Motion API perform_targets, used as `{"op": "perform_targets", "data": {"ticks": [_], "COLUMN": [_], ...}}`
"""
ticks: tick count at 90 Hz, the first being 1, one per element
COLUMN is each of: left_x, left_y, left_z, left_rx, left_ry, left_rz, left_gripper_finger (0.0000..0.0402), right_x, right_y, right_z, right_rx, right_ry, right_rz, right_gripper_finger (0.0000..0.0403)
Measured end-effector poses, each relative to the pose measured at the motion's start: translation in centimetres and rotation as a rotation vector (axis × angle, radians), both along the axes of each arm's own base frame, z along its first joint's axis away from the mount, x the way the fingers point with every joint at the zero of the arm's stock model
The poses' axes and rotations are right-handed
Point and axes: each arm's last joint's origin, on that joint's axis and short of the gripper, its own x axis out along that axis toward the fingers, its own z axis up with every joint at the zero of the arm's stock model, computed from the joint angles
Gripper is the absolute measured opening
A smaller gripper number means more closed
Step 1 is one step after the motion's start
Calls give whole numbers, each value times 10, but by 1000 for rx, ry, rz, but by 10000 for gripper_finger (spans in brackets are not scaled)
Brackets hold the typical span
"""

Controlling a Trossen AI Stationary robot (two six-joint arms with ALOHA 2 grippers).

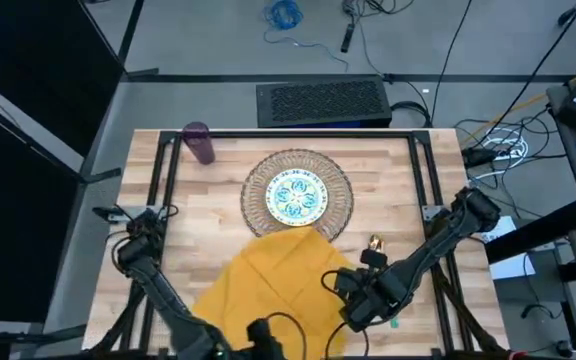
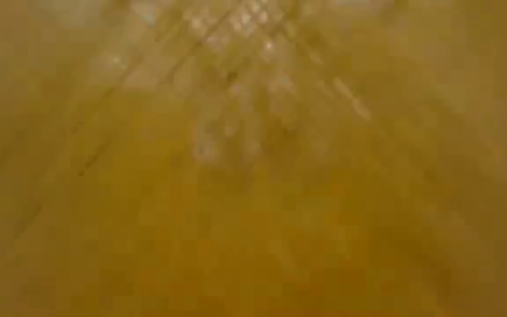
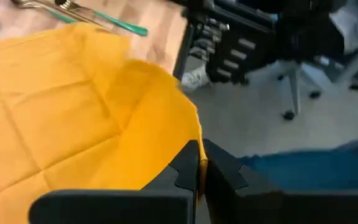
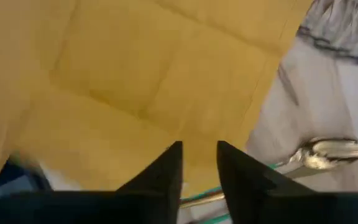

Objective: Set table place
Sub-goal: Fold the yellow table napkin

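The mustard-yellow napkin (image 1: 273,285) lies spread on the near middle of the table (image 1: 218,210), and it fills the low view (image 2: 253,176). My left gripper (image 3: 200,163), at the table's near edge (image 1: 266,328), is shut on the napkin's border. My right gripper (image 4: 199,163) hovers open over the napkin's right part (image 1: 353,300). A metal spoon and fork with teal handles (image 4: 328,152) lie just right of the napkin (image 1: 376,244). The small patterned plate (image 1: 297,197) sits on the round ribbed glass plate. The purple cup (image 1: 199,142) stands far left. My left gripper pinches the napkin's near edge (image 3: 191,140) between its two fingers, at what looks like a corner. One layer or several, I cannot tell. The cloth rises in a ridge toward the fingers, while the rest of it lies flat on the table. I cannot tell whether my right gripper touches the napkin.
A black perforated box (image 1: 323,102) sits beyond the far edge. Cables and gear (image 1: 498,150) lie off the right side. Past the near edge, the left wrist view shows floor and a chair base (image 3: 291,93).
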Motion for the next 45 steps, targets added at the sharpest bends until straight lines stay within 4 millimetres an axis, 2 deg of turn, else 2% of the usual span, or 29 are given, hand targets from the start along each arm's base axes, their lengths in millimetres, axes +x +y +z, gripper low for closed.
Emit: {"op": "perform_targets", "data": {"ticks": [11, 20, 34, 45], "left_x": [8, 13, 18, 18], "left_y": [4, 6, 6, 7], "left_z": [3, 4, 7, 7], "left_rx": [5, -9, -75, -76], "left_ry": [-14, -19, -28, -15], "left_rz": [-70, -103, -144, -146], "left_gripper_finger": [0, 0, 0, 0], "right_x": [-2, 12, 47, 57], "right_y": [8, 0, -14, -17], "right_z": [2, 1, -13, -13], "right_rx": [-27, -32, -3, 4], "right_ry": [-102, -137, -167, -222], "right_rz": [-21, -22, 43, 77], "right_gripper_finger": [143, 143, 112, 66]}}
